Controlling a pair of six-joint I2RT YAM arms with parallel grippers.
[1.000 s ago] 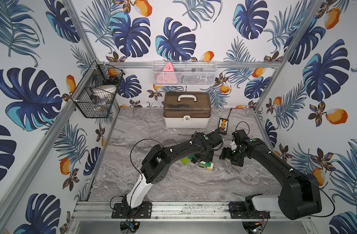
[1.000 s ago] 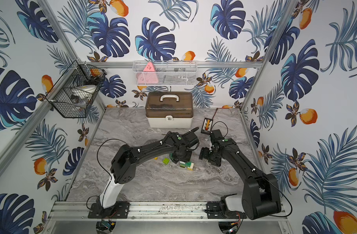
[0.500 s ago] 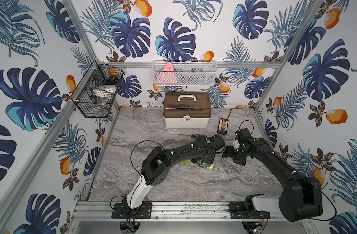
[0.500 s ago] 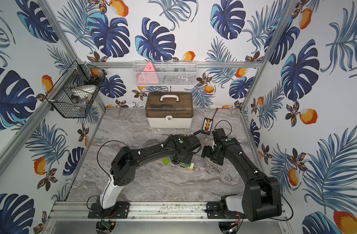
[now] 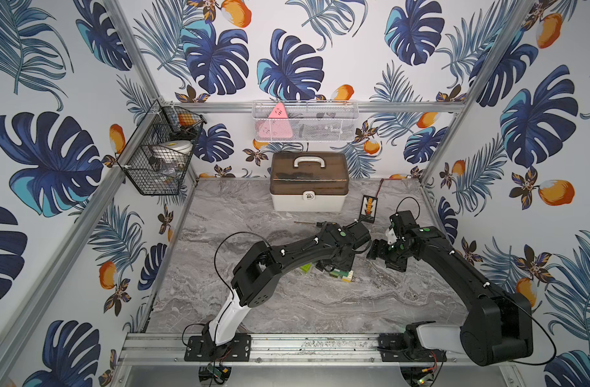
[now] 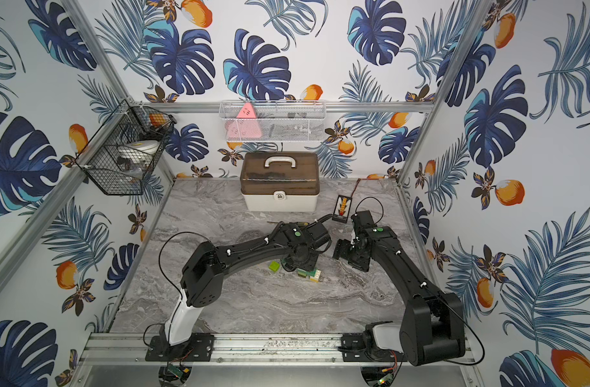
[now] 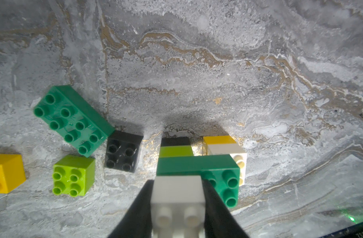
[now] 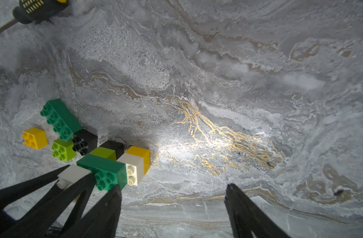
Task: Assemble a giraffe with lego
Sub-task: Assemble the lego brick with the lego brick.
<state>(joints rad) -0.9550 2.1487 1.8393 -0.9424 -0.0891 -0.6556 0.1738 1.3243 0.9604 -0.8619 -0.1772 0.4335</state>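
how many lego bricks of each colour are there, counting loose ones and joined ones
dark green bricks: 2
lime bricks: 2
black bricks: 2
yellow bricks: 2
white bricks: 2
total: 10

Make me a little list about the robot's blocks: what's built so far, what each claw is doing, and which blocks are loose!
half-built giraffe: long dark green brick atop lime-over-black and white-over-yellow legs, on grey marbled tabletop
left gripper: shut on small white square plastic brick, at one end of the giraffe's green bar
right gripper: open, holding nothing
loose pieces: long dark green plastic brick, black square brick, lime square brick, yellow square brick
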